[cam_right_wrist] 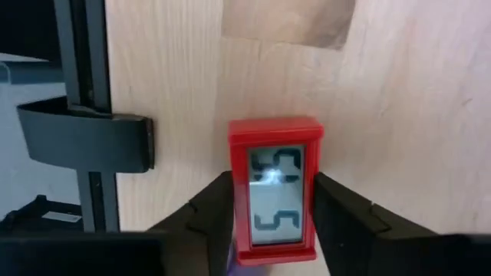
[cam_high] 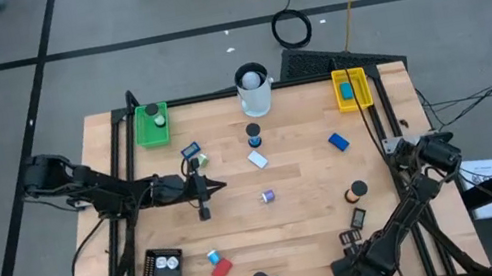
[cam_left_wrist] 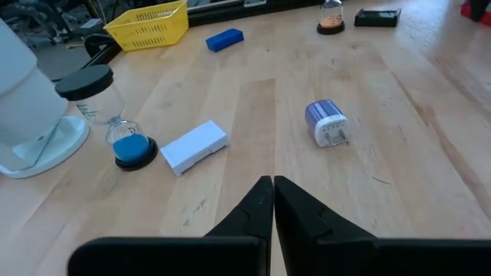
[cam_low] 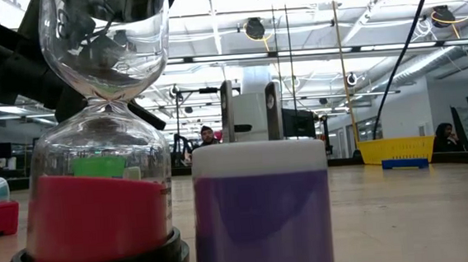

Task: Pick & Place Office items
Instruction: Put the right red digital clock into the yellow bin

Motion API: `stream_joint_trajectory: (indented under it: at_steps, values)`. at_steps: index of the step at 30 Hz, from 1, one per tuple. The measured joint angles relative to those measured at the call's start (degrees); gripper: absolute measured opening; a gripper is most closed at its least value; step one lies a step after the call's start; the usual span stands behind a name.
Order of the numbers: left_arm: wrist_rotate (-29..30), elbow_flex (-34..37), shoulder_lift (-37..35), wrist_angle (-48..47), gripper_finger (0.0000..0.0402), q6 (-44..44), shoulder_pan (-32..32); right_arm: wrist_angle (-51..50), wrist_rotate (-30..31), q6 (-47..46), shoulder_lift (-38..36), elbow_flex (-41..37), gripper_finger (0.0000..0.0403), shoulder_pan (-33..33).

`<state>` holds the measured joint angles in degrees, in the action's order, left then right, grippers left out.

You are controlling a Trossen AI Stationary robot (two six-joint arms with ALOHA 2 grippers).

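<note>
Only the right wrist view revealed the right gripper clamped on a red digital timer, hidden from overhead. The left gripper, fingers pressed together and empty, hovered near the purple-capped plug, with a white block and blue sand timer beyond. The wooden table stood on grey floor.

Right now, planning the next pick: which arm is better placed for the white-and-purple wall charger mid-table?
Left: the left end effector is empty, shut, facing the wall charger; the right end effector grips a red digital timer by the table edge.
</note>
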<state>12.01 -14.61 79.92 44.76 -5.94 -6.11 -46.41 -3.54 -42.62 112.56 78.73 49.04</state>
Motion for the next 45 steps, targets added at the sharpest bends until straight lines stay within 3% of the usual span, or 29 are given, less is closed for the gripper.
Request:
stream_joint_trajectory:
  at_steps: [6,10,19,23,30,38,45]
  values:
    - [0.5,0.0,0.0,0.7,0.0004,0.2,0.0,1.6,3.7,0.2,-4.5,-0.2,0.0134,-3.3]
    - [1.3,0.0,0.0,0.7,0.0014,0.8,0.0,0.1,6.6,4.7,-7.7,-0.2,0.0137,-6.9]
    - [1.6,0.0,0.0,0.5,0.0004,1.3,0.0,-7.4,13.8,14.8,-18.7,-0.1,0.0144,-21.5]
    - [1.6,0.0,0.0,0.5,0.0018,1.3,0.0,-12.2,18.5,19.0,-23.1,-0.2,0.0144,-28.3]
    - [1.6,0.0,0.0,0.4,0.0004,1.3,0.0,-12.2,20.3,22.4,-31.9,-9.5,0.0146,-42.7]
    - [1.6,0.0,0.0,0.5,0.0021,1.3,0.0,-5.3,21.7,24.1,-43.6,-24.4,0.0146,-63.1]
    - [1.6,0.0,0.0,1.4,0.0007,1.5,0.0,-0.5,22.9,25.7,-45.6,-25.9,0.0149,-84.6]
